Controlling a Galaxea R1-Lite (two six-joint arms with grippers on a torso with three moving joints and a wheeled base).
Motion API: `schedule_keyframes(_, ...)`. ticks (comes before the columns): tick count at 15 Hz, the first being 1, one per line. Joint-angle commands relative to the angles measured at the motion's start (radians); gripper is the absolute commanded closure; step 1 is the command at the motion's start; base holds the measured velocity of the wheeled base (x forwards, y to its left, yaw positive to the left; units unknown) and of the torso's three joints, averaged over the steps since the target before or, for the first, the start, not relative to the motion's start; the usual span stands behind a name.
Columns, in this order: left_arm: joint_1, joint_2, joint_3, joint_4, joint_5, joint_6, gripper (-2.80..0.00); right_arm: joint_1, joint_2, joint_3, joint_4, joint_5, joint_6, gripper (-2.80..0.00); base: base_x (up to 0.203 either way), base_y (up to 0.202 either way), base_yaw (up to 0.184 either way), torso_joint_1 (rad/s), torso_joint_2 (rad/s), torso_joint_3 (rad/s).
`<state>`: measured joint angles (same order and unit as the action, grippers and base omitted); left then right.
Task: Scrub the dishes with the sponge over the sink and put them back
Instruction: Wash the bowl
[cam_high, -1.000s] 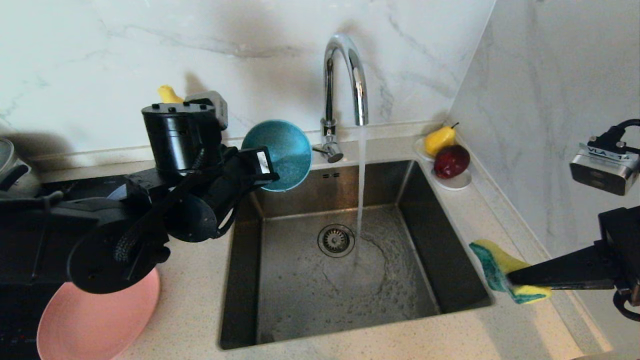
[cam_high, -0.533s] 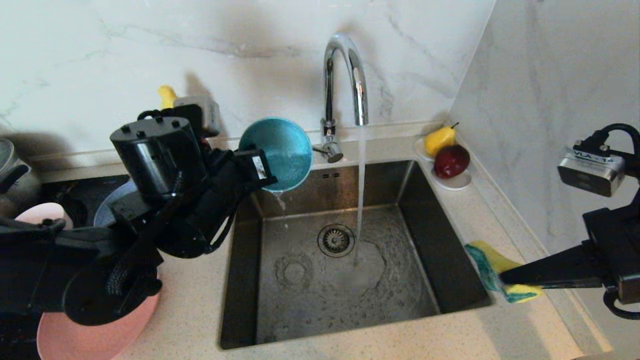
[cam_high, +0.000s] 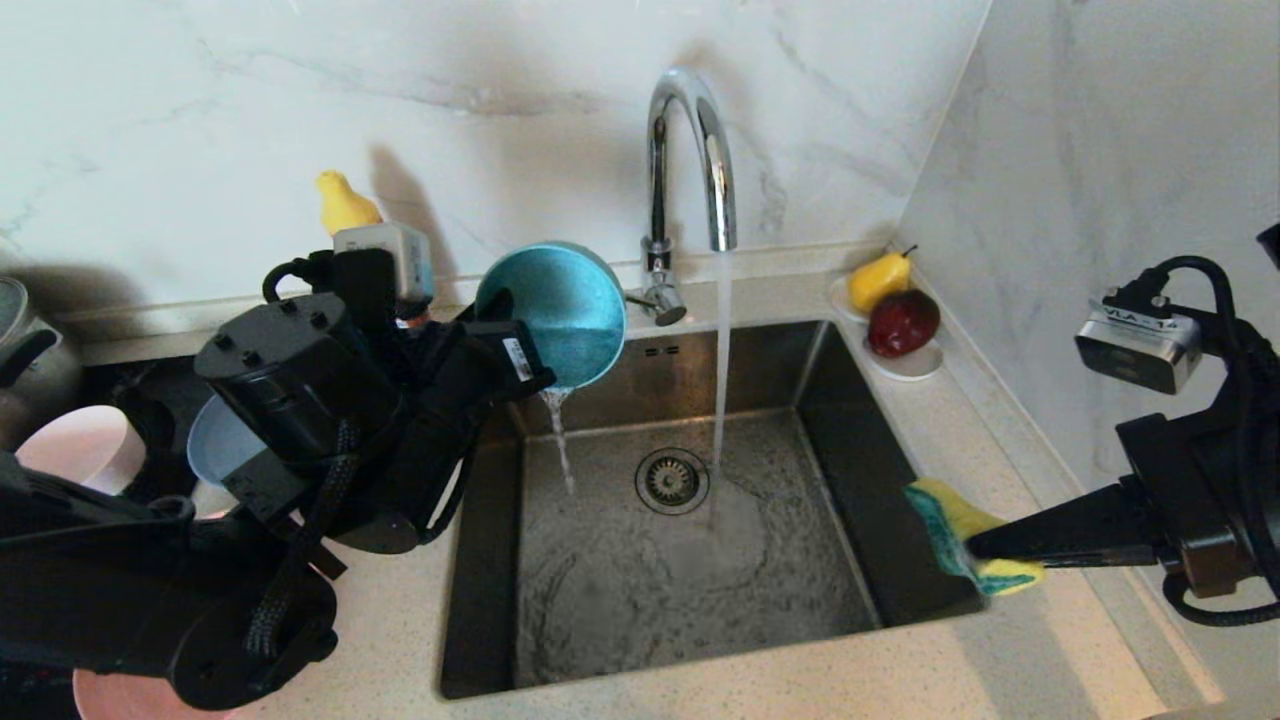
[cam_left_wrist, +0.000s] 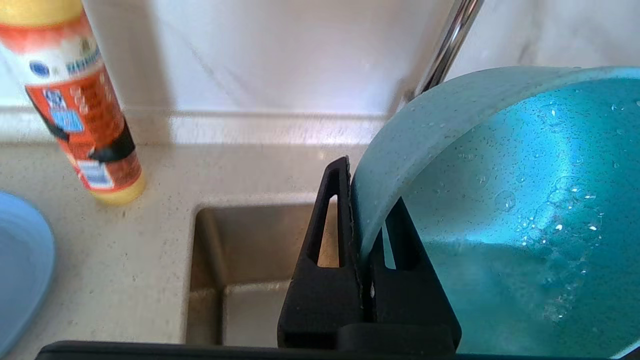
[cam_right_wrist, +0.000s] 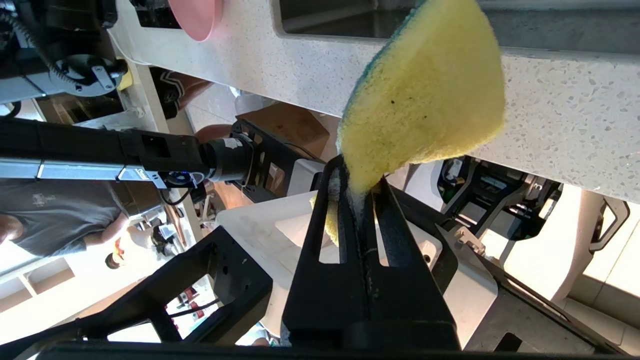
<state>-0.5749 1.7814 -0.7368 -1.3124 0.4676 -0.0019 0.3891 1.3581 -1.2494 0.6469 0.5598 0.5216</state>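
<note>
Head view: left end effector (cam_high: 520, 362) clamped on teal bowl (cam_high: 556, 312) rim, now tipped further, water pouring into steel sink (cam_high: 680, 520); rinse prob. ending. Right end effector (cam_high: 975, 548) pinching sponge (cam_high: 962, 538), now nearer sink edge.
L wrist: matte bowl (cam_left_wrist: 500, 200), wet, bubbly.
R wrist: sponge (cam_right_wrist: 425, 95) soft, bent, over speckled worktop (cam_right_wrist: 565, 130).

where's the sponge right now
Head view: the sponge is pinched in the right claw at the sink's right rim, below the fruit dish.
</note>
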Motion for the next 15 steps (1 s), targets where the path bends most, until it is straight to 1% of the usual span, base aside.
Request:
schedule_keyframes(1,0.0,-0.002,0.003,-0.051,-0.013,0.009,0.0,0.0,0.007,0.001,0.004,0.003,0.003,0.0,0.0,0.0,0.0,0.0,0.0,0.0)
schedule_keyframes(3,0.0,-0.025,0.002,-0.082,-0.032,0.043,0.0,0.0,0.006,0.001,0.004,0.003,0.003,0.0,0.0,0.0,0.0,0.0,0.0,0.0)
schedule_keyframes(4,0.0,-0.04,0.0,-0.083,-0.036,0.049,0.0,0.0,0.007,0.001,0.004,0.003,0.003,0.0,0.0,0.0,0.0,0.0,0.0,0.0)
schedule_keyframes(6,0.0,-0.048,-0.001,-0.085,-0.047,0.048,0.0,-0.001,0.013,0.001,0.004,0.003,0.003,0.0,0.0,0.0,0.0,0.0,0.0,0.0)
schedule_keyframes(15,0.0,-0.079,-0.01,-0.082,-0.046,0.049,0.0,-0.001,0.013,-0.005,0.002,0.002,0.003,0.0,0.0,0.0,0.0,0.0,0.0,0.0)
